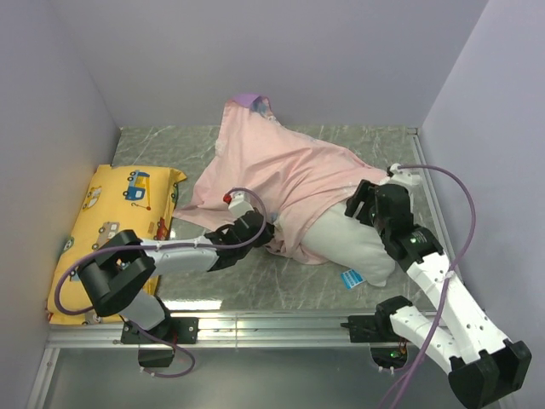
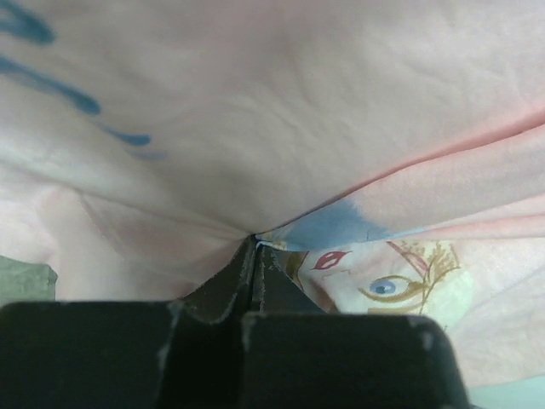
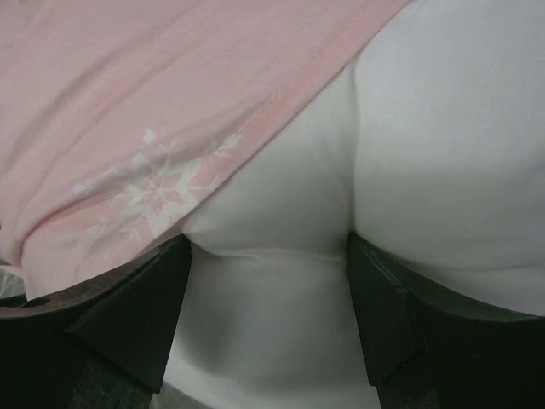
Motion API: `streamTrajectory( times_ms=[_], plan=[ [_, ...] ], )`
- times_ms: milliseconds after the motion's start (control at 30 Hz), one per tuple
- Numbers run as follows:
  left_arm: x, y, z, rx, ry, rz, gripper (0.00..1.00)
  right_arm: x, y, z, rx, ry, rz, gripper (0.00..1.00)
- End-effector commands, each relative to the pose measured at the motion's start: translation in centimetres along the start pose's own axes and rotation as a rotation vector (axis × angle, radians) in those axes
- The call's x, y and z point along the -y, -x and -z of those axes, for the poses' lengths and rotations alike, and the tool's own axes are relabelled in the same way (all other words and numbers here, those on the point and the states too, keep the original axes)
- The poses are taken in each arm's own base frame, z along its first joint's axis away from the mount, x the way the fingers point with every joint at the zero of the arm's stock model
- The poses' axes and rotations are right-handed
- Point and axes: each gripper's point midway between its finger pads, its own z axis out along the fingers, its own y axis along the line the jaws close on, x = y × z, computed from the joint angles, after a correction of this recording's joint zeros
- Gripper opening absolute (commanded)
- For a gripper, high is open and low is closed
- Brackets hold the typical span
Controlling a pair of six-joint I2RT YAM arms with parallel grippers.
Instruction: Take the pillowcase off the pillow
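The pillowcase [image 1: 281, 166] lies pale pink side out, draped from the back wall over the pillow [image 1: 353, 243], whose white near end sticks out with a small blue tag [image 1: 352, 278]. My left gripper [image 1: 269, 228] is shut on the pillowcase's near edge. In the left wrist view the closed tips [image 2: 255, 247] pinch the fabric [image 2: 255, 128], with the printed princess face [image 2: 387, 285] beside them. My right gripper [image 1: 359, 204] sits on the pillow by the pillowcase hem. In the right wrist view its fingers [image 3: 136, 315] squeeze a bulge of the white pillow [image 3: 281, 324], and the snowflake-printed hem [image 3: 153, 183] lies just above.
A yellow cushion with cartoon vehicles [image 1: 111, 230] lies at the left against the side wall. Walls close in the left, back and right of the grey marbled table [image 1: 255, 290]. A metal rail [image 1: 264, 324] runs along the near edge.
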Motion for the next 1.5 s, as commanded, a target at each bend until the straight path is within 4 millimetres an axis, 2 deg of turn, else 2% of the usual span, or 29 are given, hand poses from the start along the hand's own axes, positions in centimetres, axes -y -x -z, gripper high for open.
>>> streamTrajectory(
  times_ms=[0, 133, 200, 233, 267, 300, 333, 467, 533, 567, 600, 633, 667, 733, 767, 800, 833, 867, 900, 933, 967, 1033, 1100, 1233, 1300, 1333, 1400, 1433, 1467],
  plan=[
    [-1.8, -2.1, 0.9, -0.056, 0.034, -0.020, 0.00, 0.4, -0.9, -0.5, 0.033, -0.008, -0.046, 0.76],
    [-0.5, -1.2, 1.7, -0.040, 0.022, -0.069, 0.00, -0.4, -2.6, -2.0, 0.033, 0.068, -0.065, 0.00],
    [1.0, 0.3, 2.5, -0.008, 0.002, -0.076, 0.00, -1.4, -2.6, -1.6, 0.069, 0.142, -0.078, 0.00],
    [0.9, 0.7, 2.8, -0.006, 0.015, -0.117, 0.00, -1.5, -3.0, -1.7, 0.095, 0.167, -0.085, 0.00],
    [2.2, 1.8, 3.3, 0.015, -0.001, -0.125, 0.01, -1.7, -3.1, -1.3, 0.117, 0.187, -0.090, 0.00],
    [3.4, 3.2, 4.0, 0.047, -0.023, -0.123, 0.04, -1.9, -2.3, -0.4, 0.171, 0.225, -0.101, 0.00],
    [3.3, 3.8, 4.5, 0.052, -0.008, -0.166, 0.09, -1.7, -2.8, -0.5, 0.188, 0.236, -0.103, 0.00],
    [7.4, 8.2, 7.6, 0.113, -0.047, -0.240, 0.50, -1.4, -2.6, 0.6, 0.268, 0.272, -0.114, 0.00],
    [8.8, 9.9, 8.7, 0.148, -0.061, -0.287, 0.60, -1.1, -3.0, 0.5, 0.265, 0.262, -0.115, 0.00],
    [10.6, 11.3, 9.4, 0.174, -0.087, -0.294, 0.68, -1.2, -3.0, 0.5, 0.263, 0.266, -0.114, 0.00],
    [10.9, 11.7, 9.0, 0.176, -0.080, -0.328, 0.71, -1.3, -3.1, 0.5, 0.260, 0.267, -0.110, 0.00],
    [13.0, 13.4, 9.6, 0.203, -0.103, -0.357, 0.72, -1.3, -3.0, 0.6, 0.260, 0.263, -0.109, 0.00],
    [13.6, 13.9, 9.3, 0.202, -0.100, -0.380, 0.76, -1.4, -2.9, 0.6, 0.260, 0.264, -0.107, 0.00],
    [14.3, 13.6, 6.9, 0.142, -0.098, -0.495, 0.80, -1.5, -2.9, 0.8, 0.257, 0.265, -0.101, 0.00],
    [17.0, 14.9, 7.2, 0.146, -0.151, -0.497, 0.83, -1.5, -2.7, 0.9, 0.261, 0.263, -0.099, 0.00],
    [16.4, 14.3, 4.7, 0.107, -0.114, -0.580, 0.84, -1.6, -2.5, 1.0, 0.263, 0.266, -0.100, 0.00],
    [19.0, 15.2, 4.9, 0.104, -0.183, -0.595, 0.86, -1.7, -2.5, 1.2, 0.263, 0.268, -0.096, 0.00],
    [19.4, 15.6, 4.1, 0.101, -0.180, -0.617, 0.88, -1.7, -2.4, 1.2, 0.261, 0.269, -0.092, 0.00],
    [19.2, 14.6, 2.2, 0.069, -0.167, -0.692, 0.89, -1.7, -2.2, 1.3, 0.260, 0.264, -0.091, 0.00],
    [21.1, 15.6, 2.4, 0.086, -0.208, -0.709, 0.90, -1.7, -2.2, 1.4, 0.259, 0.263, -0.087, 0.00],
    [21.0, 14.4, 0.4, 0.041, -0.211, -0.740, 0.90, -1.7, -2.1, 1.5, 0.258, 0.262, -0.085, 0.00],
    [22.0, 15.4, -0.1, 0.045, -0.199, -0.785, 0.91, -1.7, -1.9, 1.7, 0.256, 0.258, -0.080, 0.00],
    [21.9, 15.7, -2.0, 0.032, -0.165, -0.797, 0.89, -1.7, -1.5, 2.0, 0.258, 0.251, -0.074, 0.00],
    [21.1, 15.4, -3.0, -0.005, -0.185, -0.798, 0.86, -2.0, -0.4, 2.6, 0.264, 0.242, -0.062, 0.00],
    [21.2, 16.8, -3.2, 0.014, -0.202, -0.762, 0.82, -2.2, 0.5, 3.1, 0.270, 0.241, -0.056, 0.00],
    [20.9, 17.1, -3.4, 0.008, -0.202, -0.752, 0.72, -2.3, 0.7, 3.3, 0.268, 0.239, -0.053, 0.00],
    [20.2, 18.1, -4.0, -0.003, -0.191, -0.740, 0.60, -2.6, 1.6, 3.9, 0.272, 0.243, -0.052, 0.00],
    [19.9, 18.4, -4.3, -0.003, -0.185, -0.736, 0.40, -2.6, 1.8, 4.1, 0.274, 0.242, -0.051, 0.00],
    [19.4, 19.1, -4.5, -0.001, -0.177, -0.727, 0.30, -2.7, 2.1, 4.3, 0.278, 0.246, -0.049, 0.00]
  ],
)
